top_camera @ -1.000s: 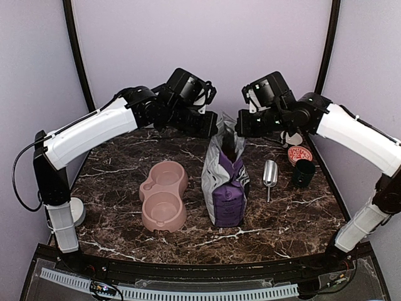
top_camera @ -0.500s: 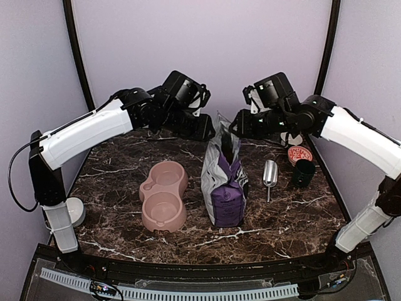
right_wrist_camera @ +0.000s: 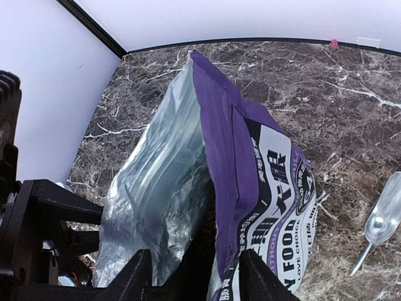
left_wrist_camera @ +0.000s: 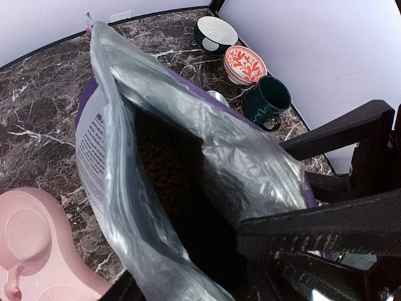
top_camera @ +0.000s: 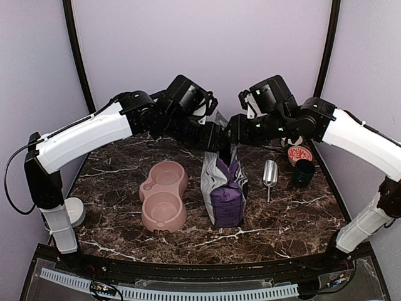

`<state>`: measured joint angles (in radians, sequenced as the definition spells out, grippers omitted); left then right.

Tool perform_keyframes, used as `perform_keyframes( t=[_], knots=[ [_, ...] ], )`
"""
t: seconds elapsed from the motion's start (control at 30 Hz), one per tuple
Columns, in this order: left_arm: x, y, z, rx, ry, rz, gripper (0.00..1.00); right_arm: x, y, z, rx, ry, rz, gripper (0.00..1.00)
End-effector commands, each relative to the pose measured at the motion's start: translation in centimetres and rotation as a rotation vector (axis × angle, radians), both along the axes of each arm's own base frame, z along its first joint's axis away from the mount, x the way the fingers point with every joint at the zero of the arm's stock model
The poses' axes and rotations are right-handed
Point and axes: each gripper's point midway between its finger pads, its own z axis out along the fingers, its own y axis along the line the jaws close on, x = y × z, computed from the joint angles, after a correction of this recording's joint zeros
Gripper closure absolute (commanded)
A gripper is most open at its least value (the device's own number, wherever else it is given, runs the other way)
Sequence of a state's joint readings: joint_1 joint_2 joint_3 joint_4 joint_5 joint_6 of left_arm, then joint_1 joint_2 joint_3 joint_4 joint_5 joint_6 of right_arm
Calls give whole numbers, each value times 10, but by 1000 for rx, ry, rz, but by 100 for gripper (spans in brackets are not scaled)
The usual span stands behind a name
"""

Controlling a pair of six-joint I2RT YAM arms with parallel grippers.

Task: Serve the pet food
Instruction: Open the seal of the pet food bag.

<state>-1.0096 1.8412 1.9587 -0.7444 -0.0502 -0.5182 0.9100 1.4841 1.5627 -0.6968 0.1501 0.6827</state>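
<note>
We saw the pet food (left_wrist_camera: 160,164) as a shadowed mass of small brown pellets deep inside the open purple-and-white bag (top_camera: 225,188), which stood on the marble worktop (top_camera: 113,182). The left end effector (left_wrist_camera: 188,283) and the right end effector (right_wrist_camera: 195,273) each had fingers spread astride the bag's rim.

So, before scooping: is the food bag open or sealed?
Open: the pet food bag gapes wide at the top, brown kibble showing inside.

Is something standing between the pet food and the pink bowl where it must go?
The pet food lies deep inside the upright bag, so the bag's foil wall stands between it and the pink double bowl beside it. The bag's mouth is open.
</note>
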Motion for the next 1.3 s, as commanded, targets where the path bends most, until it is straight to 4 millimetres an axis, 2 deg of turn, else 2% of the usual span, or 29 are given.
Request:
perform_keyframes(
  t=[0.0, 0.13, 0.33, 0.5, 0.67, 0.8, 0.93, 1.07, 1.27],
  knots=[
    [-26, 7, 7, 0, 39, -21, 47, -17, 3, 7, 33, 5, 8, 54],
    [-35, 9, 10, 2, 43, -13, 47, -29, 9, 4, 36, 19, 21, 56],
    [-47, 11, 10, 21, 48, -4, 52, -42, 6, 3, 13, 26, 2, 60],
    [-52, 9, 10, 24, 45, -1, 54, -50, 0, -1, -8, 40, -17, 51],
    [-52, 6, 12, 15, 38, -1, 59, -53, -8, -5, -29, 52, -42, 47],
    [-51, 3, 13, 7, 28, -6, 69, -56, -2, -5, -11, 62, -18, 59],
    [-49, -2, 10, 2, 27, -13, 86, -58, 9, -8, 12, 73, 19, 78],
    [-47, -2, 10, 4, 19, -1, 100, -55, 11, -10, 4, 65, 15, 100],
    [-38, 13, 12, 60, -14, 60, 100, -43, -5, -1, -80, 1, -40, 100]
  ],
)
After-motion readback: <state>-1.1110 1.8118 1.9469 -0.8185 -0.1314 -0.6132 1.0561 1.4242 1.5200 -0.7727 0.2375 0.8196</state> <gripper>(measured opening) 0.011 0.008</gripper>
